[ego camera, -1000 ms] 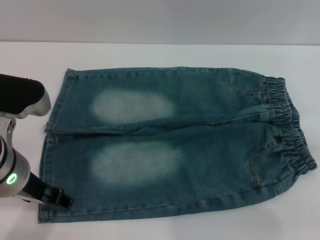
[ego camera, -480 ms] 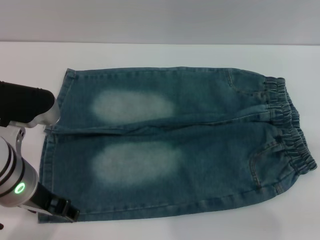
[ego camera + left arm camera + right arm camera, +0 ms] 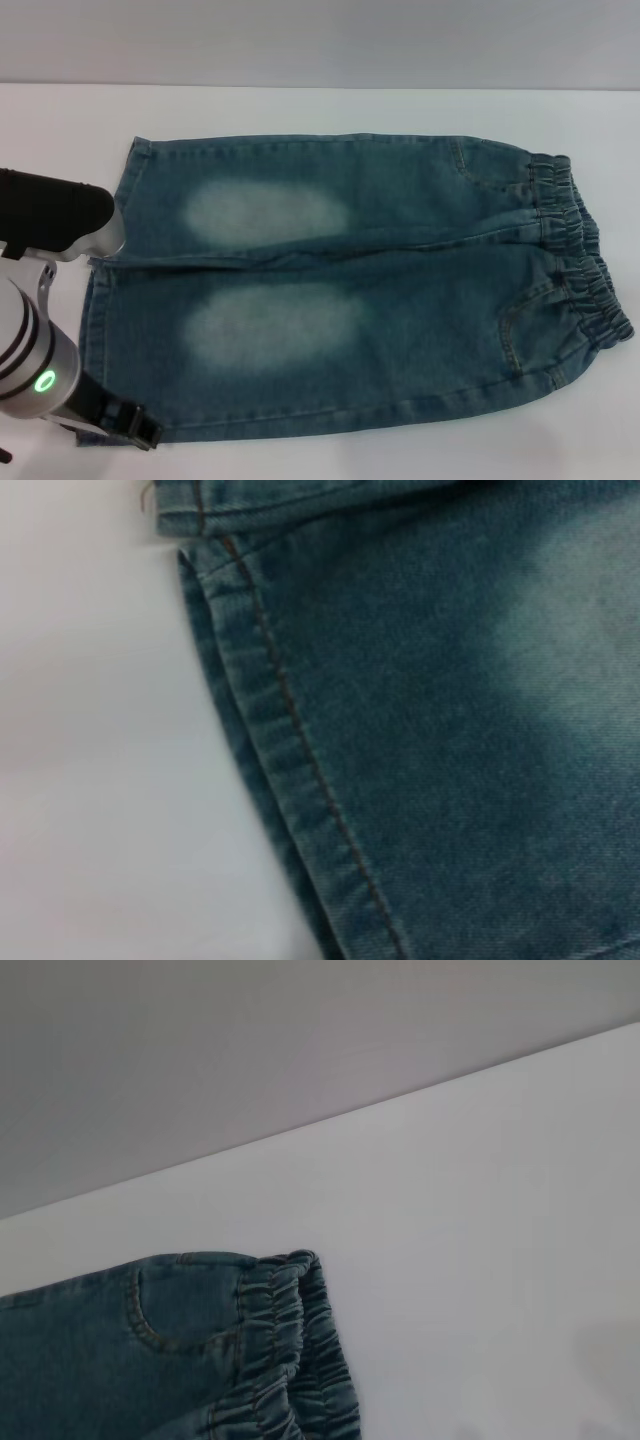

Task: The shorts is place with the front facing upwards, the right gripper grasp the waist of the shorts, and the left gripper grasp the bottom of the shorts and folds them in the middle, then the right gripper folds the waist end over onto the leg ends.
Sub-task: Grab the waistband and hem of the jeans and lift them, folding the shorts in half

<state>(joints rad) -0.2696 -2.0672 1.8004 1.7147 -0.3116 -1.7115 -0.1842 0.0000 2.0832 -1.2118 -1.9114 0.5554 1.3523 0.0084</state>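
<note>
Head view shows the blue-green denim shorts (image 3: pixel 350 290) lying flat on the white table (image 3: pixel 330 110), gathered waistband (image 3: pixel 580 255) to the right, while the black left gripper (image 3: pixel 135 428) hovers at the near leg hem (image 3: pixel 100 330), fingers in view but whether open or closed impossible to make out.

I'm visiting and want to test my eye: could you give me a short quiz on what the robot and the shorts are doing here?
1. True or false: the long blue-green denim shorts lie flat and unfolded on the white table.
2. Which end does the black two-fingered left gripper sit at? A) the gathered elastic waist B) the near corner of the straight-stitched leg hems C) a pale faded patch
3. Fill in: in the head view, the right gripper is ____.

Key: 1 true; 2 B; 3 out of sight.
</note>
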